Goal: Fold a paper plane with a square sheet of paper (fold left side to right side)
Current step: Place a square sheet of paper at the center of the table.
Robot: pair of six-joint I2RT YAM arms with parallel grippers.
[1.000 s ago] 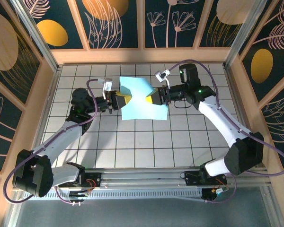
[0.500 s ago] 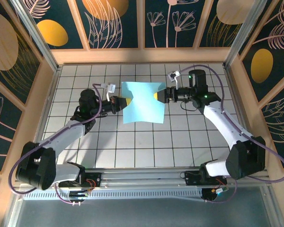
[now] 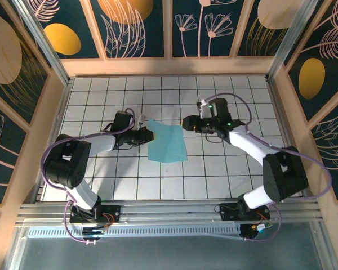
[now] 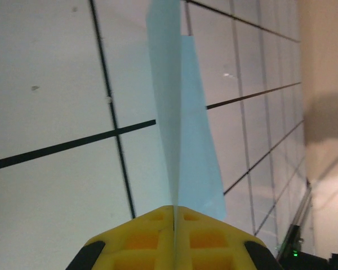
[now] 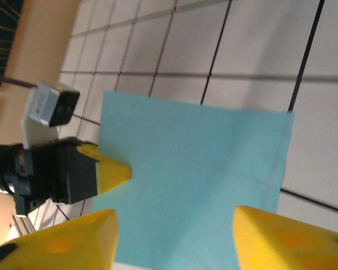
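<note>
One cyan sheet (image 3: 168, 143) between left jaws.

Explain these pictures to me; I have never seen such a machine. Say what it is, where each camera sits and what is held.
These are two robot arms, the left arm and the right arm, bolted at the near edge of a grid-tiled table. One picture looks down from above and behind them; the other two come from a camera on each wrist. Between the arms is a light-cyan sheet of paper. The left arm's yellow fingers are shut on its edge. The right arm's yellow fingers stand open near the sheet, holding nothing.
</note>
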